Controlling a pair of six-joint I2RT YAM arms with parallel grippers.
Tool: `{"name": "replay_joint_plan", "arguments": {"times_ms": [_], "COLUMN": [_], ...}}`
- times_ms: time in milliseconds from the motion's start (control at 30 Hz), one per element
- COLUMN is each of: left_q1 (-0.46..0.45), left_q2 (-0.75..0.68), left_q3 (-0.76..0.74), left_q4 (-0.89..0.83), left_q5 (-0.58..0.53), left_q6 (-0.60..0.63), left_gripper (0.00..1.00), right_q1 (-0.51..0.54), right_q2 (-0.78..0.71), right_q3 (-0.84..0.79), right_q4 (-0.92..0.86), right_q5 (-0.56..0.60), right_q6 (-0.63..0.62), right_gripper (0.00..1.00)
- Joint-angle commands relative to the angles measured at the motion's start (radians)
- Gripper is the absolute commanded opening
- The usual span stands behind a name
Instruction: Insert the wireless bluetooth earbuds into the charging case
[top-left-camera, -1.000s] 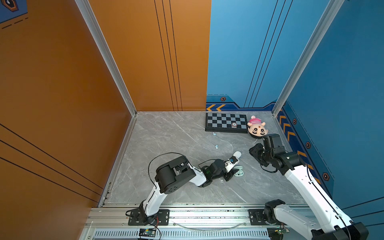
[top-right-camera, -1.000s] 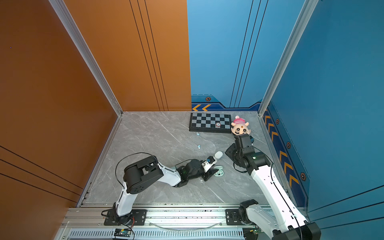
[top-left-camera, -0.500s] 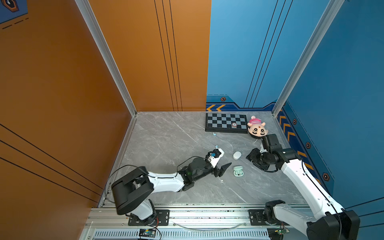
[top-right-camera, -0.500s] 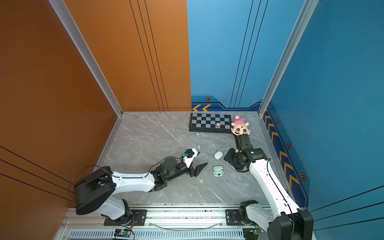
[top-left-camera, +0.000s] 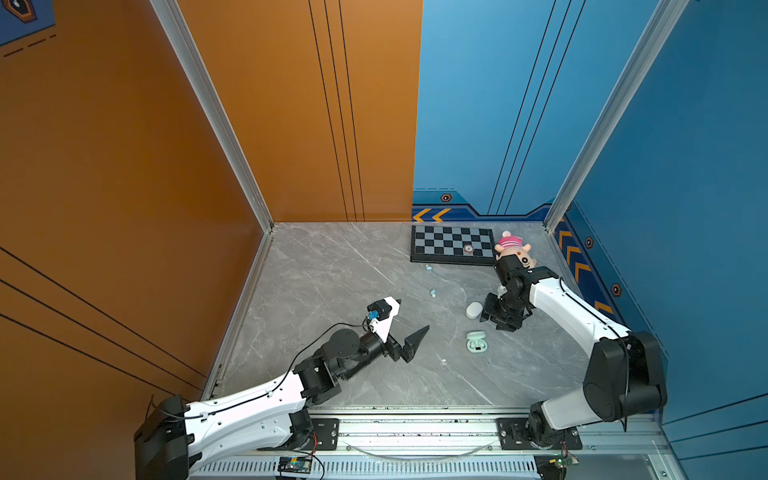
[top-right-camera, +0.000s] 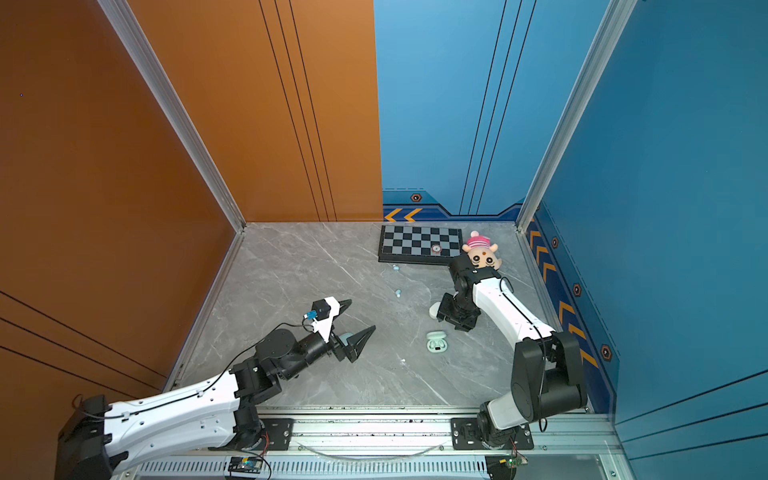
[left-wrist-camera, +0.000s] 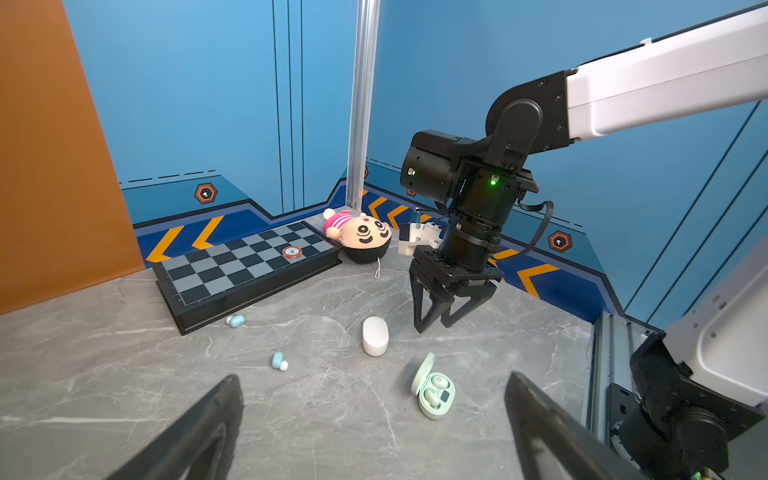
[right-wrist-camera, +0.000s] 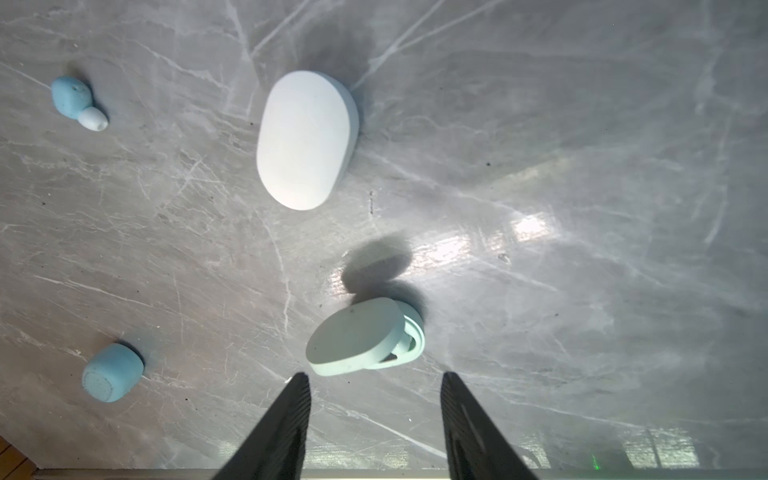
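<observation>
Partly hidden white case (top-right-camera: 433, 310), earbuds (top-right-camera: 398, 293) tiny

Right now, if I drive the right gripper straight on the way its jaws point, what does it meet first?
Probably the open mint charging case: in the right wrist view it sits, lid raised, just ahead of the right gripper, between the jaws. How far off is unclear.
</observation>
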Motion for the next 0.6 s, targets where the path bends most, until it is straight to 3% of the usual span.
{"name": "replay_joint_plan", "arguments": {"times_ms": [0,200,567], "left_q1": [-0.007,-0.005,0.004], "left_q2": [-0.027,-0.025,-0.026], "left_q3": [-0.036,-0.036,-0.039], "left_q4": [-0.059,-0.059,-0.061], "left_q5": [-0.088,-0.103,-0.133], "left_q6": [-0.042,-0.045,-0.058], "left_gripper": [0.98,0.98,0.98], "right_q1": [0.012,0.063,0.146], "right_q2": [0.063,0.149,0.126], "right_q3": [0.041,0.073,0.003], "right_q4": [-0.051,-0.109,-0.137], "right_q5": [0.042,0.141,0.2], "right_q6": [-0.066,-0.153,-0.185], "right_gripper": [0.54,0.54,0.54]}}
